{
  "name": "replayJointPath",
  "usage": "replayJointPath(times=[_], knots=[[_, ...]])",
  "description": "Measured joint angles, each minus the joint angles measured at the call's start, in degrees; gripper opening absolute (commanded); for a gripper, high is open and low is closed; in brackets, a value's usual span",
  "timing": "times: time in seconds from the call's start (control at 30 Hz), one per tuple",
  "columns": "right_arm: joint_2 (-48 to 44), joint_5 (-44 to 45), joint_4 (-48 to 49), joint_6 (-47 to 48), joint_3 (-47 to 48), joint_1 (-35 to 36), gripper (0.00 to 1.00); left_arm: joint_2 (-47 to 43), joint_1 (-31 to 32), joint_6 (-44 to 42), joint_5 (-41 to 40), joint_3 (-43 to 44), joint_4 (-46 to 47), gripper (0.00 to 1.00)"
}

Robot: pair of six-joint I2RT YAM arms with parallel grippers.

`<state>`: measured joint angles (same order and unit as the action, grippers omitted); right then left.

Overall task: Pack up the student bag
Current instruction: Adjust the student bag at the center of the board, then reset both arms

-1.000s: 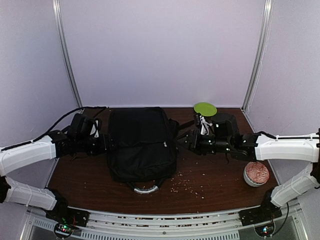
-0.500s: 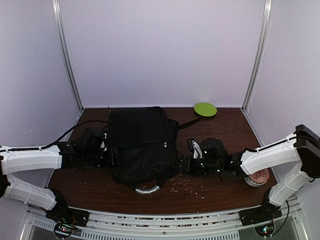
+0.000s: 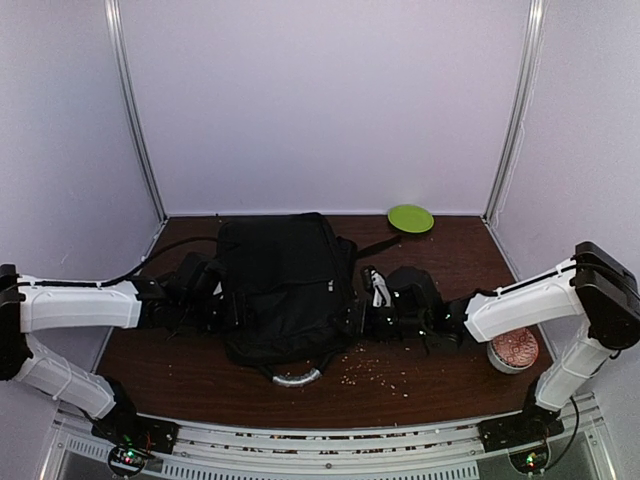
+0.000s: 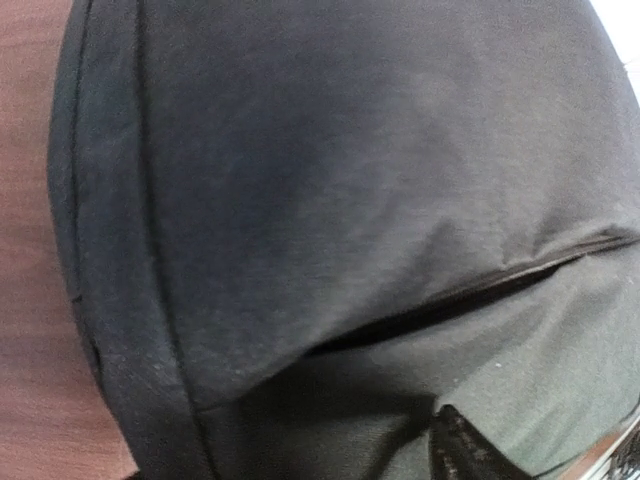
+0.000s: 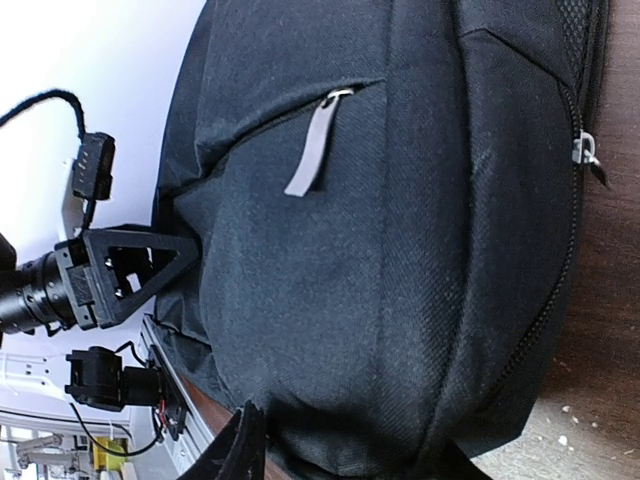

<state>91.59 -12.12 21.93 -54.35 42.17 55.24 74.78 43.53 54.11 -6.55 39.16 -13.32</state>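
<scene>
The student bag (image 3: pixel 285 290) is a large black fabric bag lying flat mid-table, its grey padded handle (image 3: pixel 290 378) toward the near edge. My left gripper (image 3: pixel 213 303) is low against the bag's left side. In the left wrist view black fabric (image 4: pixel 330 200) fills the frame and only one fingertip (image 4: pixel 465 455) shows, far off centre. My right gripper (image 3: pixel 356 316) is at the bag's right side. In the right wrist view its fingers (image 5: pixel 240 448) stand wide apart, straddling the bag's edge (image 5: pixel 350 300). A grey zip pull (image 5: pixel 312 150) shows on a front pocket.
A green plate (image 3: pixel 410 218) lies at the back right. A patterned bowl (image 3: pixel 513 348) stands at the right by my right forearm. Crumbs (image 3: pixel 375 372) are scattered on the brown table (image 3: pixel 440 390) in front of the bag. The left arm's mount (image 5: pixel 120 275) shows beyond the bag.
Both grippers have moved toward me and in against the bag's sides. The right one came from beside the green plate to the bag's lower right edge.
</scene>
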Motion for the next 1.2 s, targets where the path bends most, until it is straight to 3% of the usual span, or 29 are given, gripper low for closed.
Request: replayJointPath(times=[0.17,0.47,0.5,0.6,0.63,0.87,1.1,1.2], knots=[[-6.5,3.5,-7.4,6.2,0.0,0.5,0.54,-5.1,0.8,-2.8,-2.5,0.2,-1.9,0.86],[-28.1,23.3,-24.2,21.6,-0.7,4.2,0.61,-24.6,1.3,-9.3,-12.6,2.6,-11.5,0.93],[-30.1,26.6,-25.9,22.7,-1.2,4.2,0.67,-25.8,1.3,-10.2,-13.7,3.1,-12.6,0.97],[-35.0,35.2,-29.0,24.0,-3.5,3.7,0.96,-29.4,1.3,-12.7,-18.4,5.6,-16.3,0.98],[-36.5,37.1,-29.4,23.8,-4.3,3.4,1.0,-30.4,1.3,-13.6,-20.1,6.6,-17.3,0.98],[-50.4,44.2,-30.4,24.2,-10.4,-4.3,1.0,-32.3,1.3,-23.3,-27.8,15.4,-19.6,0.98],[-45.7,39.3,-41.8,21.1,-1.1,-22.8,0.99,-31.3,1.3,-33.9,-29.9,11.8,-12.5,0.98],[-44.7,36.5,-43.5,21.2,-1.3,-26.1,1.0,-29.3,1.3,-35.3,-29.9,8.5,-11.2,0.98]])
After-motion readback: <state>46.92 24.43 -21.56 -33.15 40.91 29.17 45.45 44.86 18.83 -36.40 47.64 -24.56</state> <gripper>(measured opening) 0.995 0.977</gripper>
